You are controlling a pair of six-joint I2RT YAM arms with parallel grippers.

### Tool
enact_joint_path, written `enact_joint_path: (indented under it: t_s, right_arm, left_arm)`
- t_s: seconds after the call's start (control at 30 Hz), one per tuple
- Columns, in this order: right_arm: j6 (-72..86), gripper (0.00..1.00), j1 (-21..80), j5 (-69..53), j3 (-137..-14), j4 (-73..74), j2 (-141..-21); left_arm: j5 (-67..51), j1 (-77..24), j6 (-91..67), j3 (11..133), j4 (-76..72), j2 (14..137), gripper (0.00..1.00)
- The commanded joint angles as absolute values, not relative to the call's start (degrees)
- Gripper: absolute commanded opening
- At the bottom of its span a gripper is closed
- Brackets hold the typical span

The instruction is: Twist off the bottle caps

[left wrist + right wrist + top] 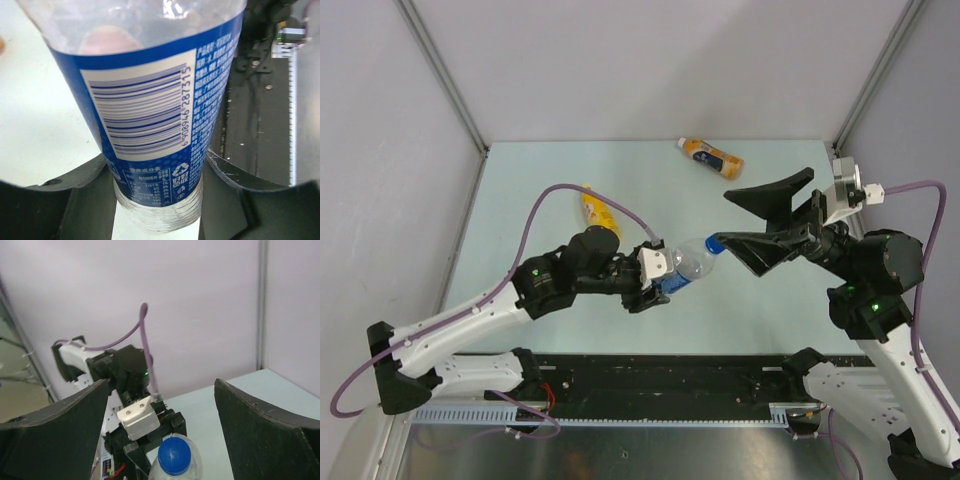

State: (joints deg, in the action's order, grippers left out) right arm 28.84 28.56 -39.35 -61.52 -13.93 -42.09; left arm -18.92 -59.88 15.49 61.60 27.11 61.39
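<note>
My left gripper is shut on the lower body of a clear bottle with a blue label, holding it off the table with its neck pointing right. In the left wrist view the bottle fills the frame between the dark fingers of that gripper. Its blue cap sits on the neck. My right gripper is open, with one fingertip just beside the cap. In the right wrist view the cap lies low between the wide-apart fingers, which do not touch it.
A yellow bottle lies on the table behind the left arm, partly crossed by the purple cable. An orange bottle with a white cap lies at the back, a little right of the middle. Pale walls enclose the table on three sides.
</note>
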Motion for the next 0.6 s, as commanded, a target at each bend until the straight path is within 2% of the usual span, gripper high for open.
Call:
enact_joint_path:
  t_s: [0.0,0.2,0.57]
  right_arm:
    - [30.16,0.92,28.64,-27.04,-61.96,-9.25,-42.01]
    - [33.82,0.93,28.61,-16.61,-62.03,-3.19,-44.31]
    - [39.74,0.95,28.83,-9.37,-62.22,2.79,-50.68]
  left_arm:
    - [-7.58,-60.16,14.40,63.72,24.49,62.88,0.00]
    - [5.41,-60.20,12.65,64.16,24.43,64.76,0.00]
    - [29.56,-60.89,10.62,64.55,24.59,68.81,0.00]
